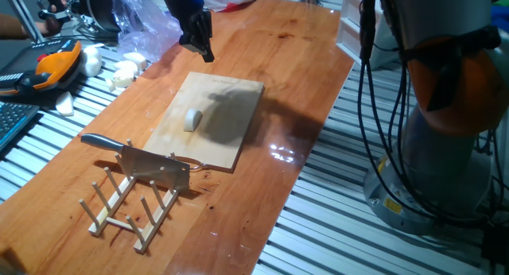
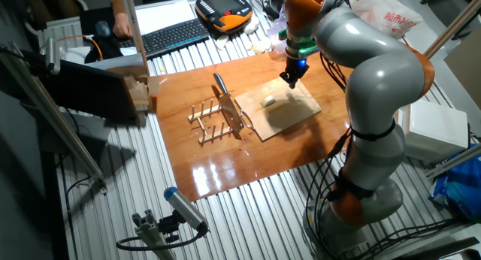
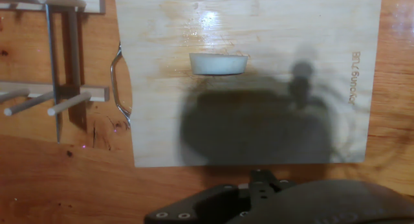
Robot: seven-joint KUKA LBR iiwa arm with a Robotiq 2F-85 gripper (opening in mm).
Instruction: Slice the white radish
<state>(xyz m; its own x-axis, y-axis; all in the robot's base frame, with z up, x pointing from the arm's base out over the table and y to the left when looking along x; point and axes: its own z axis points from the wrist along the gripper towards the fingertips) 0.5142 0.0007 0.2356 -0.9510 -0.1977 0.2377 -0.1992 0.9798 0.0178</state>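
The white radish [image 1: 193, 119] is a small creamy stubby chunk lying on the wooden board [image 1: 231, 100]. It also shows in the other fixed view [image 2: 268, 101] and in the hand view [image 3: 218, 63], near the board's [image 3: 278, 30] middle. My gripper [image 1: 199, 51] hangs in the air above the board's far edge, apart from the radish, and looks shut and empty; it also shows in the other fixed view [image 2: 291, 81]. A cleaver [image 1: 151, 165] with a dark handle rests in a wooden peg rack [image 1: 131, 211] just past the board's near end. In the hand view only the hand's dark housing shows at the bottom.
A cluster of larger white lumps [image 1: 123, 72] and a clear plastic bag [image 1: 143, 25] lie at the table's far left. An orange teach pendant [image 1: 52, 68] and a keyboard [image 2: 169, 34] sit beyond them. The arm's base [image 2: 368, 192] stands off the table's right side.
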